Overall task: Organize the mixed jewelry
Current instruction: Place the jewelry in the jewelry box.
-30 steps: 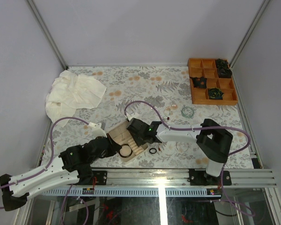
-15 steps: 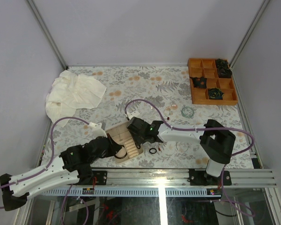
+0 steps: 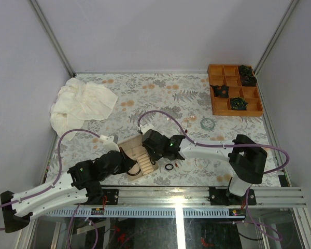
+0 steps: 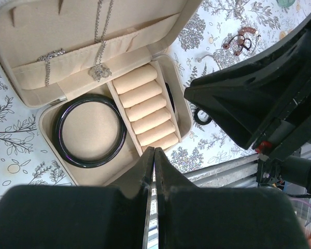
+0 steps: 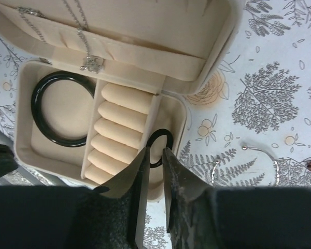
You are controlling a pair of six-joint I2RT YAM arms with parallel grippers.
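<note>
The beige jewelry box [image 3: 139,153] lies open near the table's front edge. A black bangle [image 4: 57,132] lies in its left compartment, also seen in the right wrist view [image 5: 35,109]. My right gripper [image 5: 155,150] is nearly shut and empty above a small black ring [image 5: 160,132] in the box's narrow right compartment; it shows from above as well [image 3: 153,153]. My left gripper [image 4: 154,150] is shut and empty above the box's near edge. A second black ring [image 3: 169,167] lies on the table beside the box. Red earrings [image 4: 241,39] and a teal bracelet [image 3: 206,123] lie farther back.
Two silver necklaces [image 4: 98,70] hang in the box lid. Thin silvery hoops [image 5: 273,163] lie on the patterned cloth right of the box. An orange compartment tray [image 3: 235,112] with dark rosettes stands back right. A white crumpled cloth [image 3: 80,104] lies back left.
My left gripper has stayed over the box and now covers the bangle from above. My right gripper stays at the box's right side above the ring; its elbow has swung right.
</note>
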